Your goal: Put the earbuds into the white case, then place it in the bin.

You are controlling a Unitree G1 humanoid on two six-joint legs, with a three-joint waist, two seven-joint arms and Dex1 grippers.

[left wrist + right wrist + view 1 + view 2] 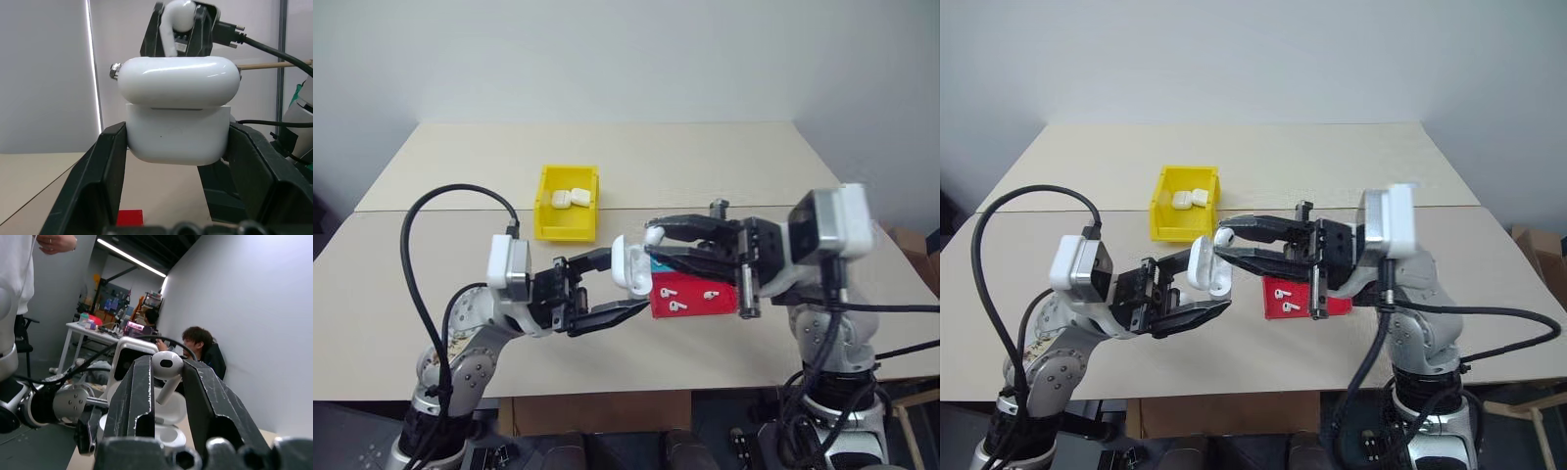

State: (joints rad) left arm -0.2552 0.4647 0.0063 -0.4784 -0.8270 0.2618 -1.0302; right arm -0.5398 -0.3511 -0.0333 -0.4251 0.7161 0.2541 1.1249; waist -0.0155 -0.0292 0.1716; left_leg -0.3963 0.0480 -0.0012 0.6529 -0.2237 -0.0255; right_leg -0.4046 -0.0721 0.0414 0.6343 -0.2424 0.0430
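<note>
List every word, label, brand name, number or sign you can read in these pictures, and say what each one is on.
None can be read.
The white case held by the left gripper: plain, no marking.
The earbud held by the right gripper: no marking.
The yellow bin and the red tray: no label seen.
Things on the far desk in the right wrist view: too small to read.

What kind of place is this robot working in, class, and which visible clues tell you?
Probably a robotics lab or workshop: a plain work table with a yellow bin, cluttered benches behind, and a seated person nearby.
</note>
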